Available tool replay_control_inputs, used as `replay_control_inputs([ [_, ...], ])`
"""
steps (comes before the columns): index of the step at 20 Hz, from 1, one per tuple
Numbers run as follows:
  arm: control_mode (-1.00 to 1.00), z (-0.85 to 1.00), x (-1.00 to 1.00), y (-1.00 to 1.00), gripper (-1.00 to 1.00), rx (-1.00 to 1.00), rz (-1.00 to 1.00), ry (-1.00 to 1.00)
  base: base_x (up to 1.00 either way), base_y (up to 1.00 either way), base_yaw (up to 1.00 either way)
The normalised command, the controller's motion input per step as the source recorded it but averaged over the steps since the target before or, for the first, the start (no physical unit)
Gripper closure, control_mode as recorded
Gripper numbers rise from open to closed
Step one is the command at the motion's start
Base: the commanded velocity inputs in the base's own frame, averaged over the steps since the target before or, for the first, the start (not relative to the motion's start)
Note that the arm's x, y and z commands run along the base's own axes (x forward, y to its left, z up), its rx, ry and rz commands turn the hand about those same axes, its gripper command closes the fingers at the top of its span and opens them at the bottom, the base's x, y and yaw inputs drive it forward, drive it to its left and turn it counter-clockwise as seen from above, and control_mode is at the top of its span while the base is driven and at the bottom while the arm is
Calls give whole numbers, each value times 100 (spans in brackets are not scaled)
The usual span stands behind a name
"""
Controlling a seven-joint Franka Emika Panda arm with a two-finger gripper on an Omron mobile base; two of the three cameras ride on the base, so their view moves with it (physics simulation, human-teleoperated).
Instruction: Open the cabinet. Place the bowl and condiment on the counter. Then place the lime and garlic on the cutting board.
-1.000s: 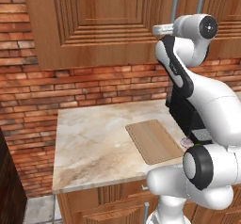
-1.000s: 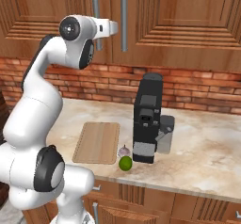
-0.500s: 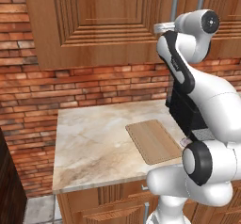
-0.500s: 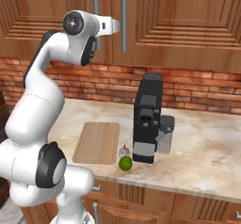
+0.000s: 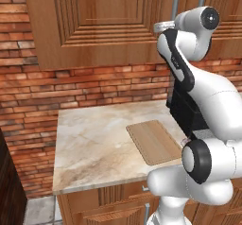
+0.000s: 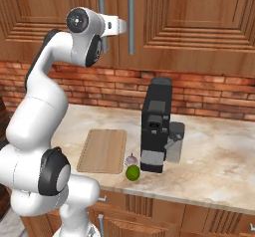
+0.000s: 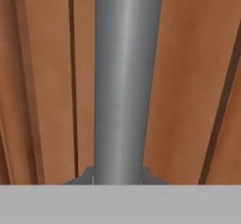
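Note:
The cabinet (image 6: 189,17) hangs above the counter (image 6: 219,146) with its wooden doors closed. The bowl and the condiment are hidden. My gripper (image 7: 117,178) is shut on a grey bar handle (image 7: 123,77), a grey fingertip on each side of the bar at the bottom of the hand view. In the right base view the hand (image 6: 118,26) reaches the pair of handles (image 6: 131,22). The lime (image 6: 132,172) and the garlic (image 6: 130,159) lie on the counter just right of the cutting board (image 6: 103,150), which also shows in the left base view (image 5: 153,141).
A black coffee machine (image 6: 155,126) stands on the counter right of the board, close behind the lime and garlic. A red brick wall (image 5: 94,82) runs behind the counter. Lower cabinet fronts (image 6: 149,216) sit under the counter's front edge.
The arm's upper joint and hand have risen a little along the cabinet handles. The things on the counter have not moved.

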Motion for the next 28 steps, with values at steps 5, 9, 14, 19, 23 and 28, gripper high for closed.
replay_control_inputs([
  [5, -100, 0, 12, 6, 100, 0, 0, 2, 0, 0, 0],
  [9, -100, 0, -3, 21, 100, 0, 0, 0, 0, 0, 0],
  [14, -100, 0, -20, 16, 100, 0, -1, 0, 0, 0, 0],
  [19, -100, 0, -48, 10, 100, 0, -3, 6, 0, 0, 0],
  [23, -100, -1, -59, 5, 100, 0, -4, 5, 0, 0, 0],
  [28, -100, -9, -57, 4, 100, 0, -3, 3, 0, 0, 0],
])
